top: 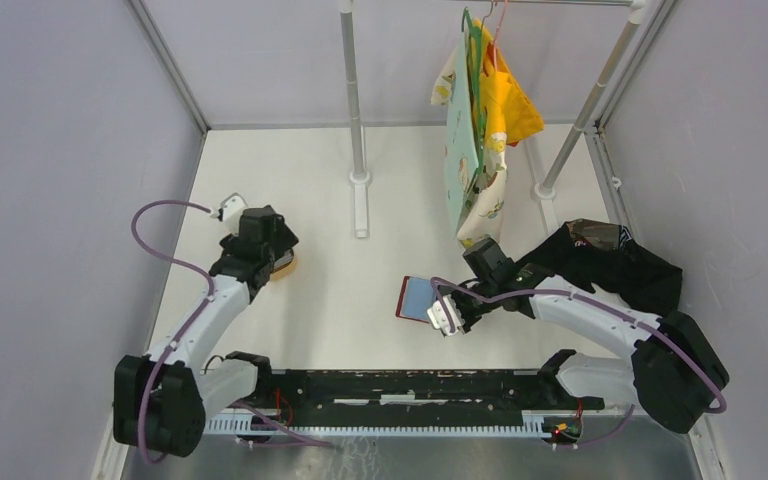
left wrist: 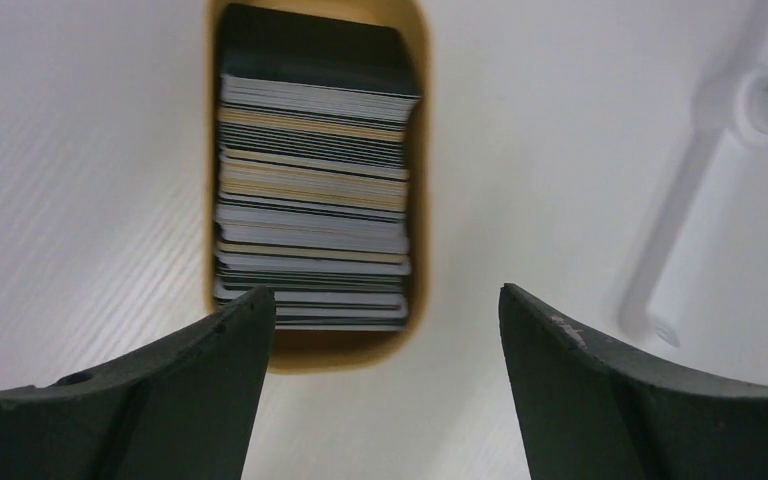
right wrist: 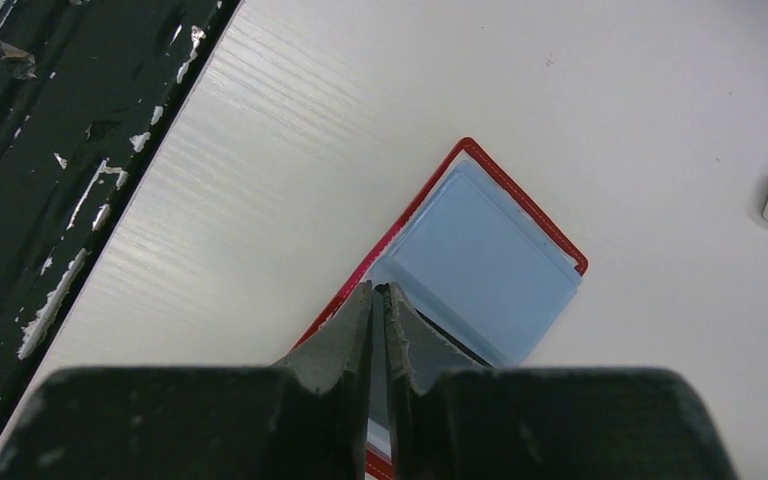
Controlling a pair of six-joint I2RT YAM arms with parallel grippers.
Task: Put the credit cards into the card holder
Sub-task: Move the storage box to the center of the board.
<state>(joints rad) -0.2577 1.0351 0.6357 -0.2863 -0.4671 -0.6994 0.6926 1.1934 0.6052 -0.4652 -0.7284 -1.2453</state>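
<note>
Lying seemingly beneath left end effector (left wrist: 382,292): credit cards (left wrist: 312,200).

Overhead view, 2 close downward wrist views

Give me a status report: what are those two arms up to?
Left jaws wide open over cards stacked in tray. Right jaws nearly shut at edge of open wallet; grip unclear. Hanging cloths behind, not in the way.

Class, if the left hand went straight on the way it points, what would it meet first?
Probably the cards stacked in the tray, straight ahead of the left hand; depth is unclear.
</note>
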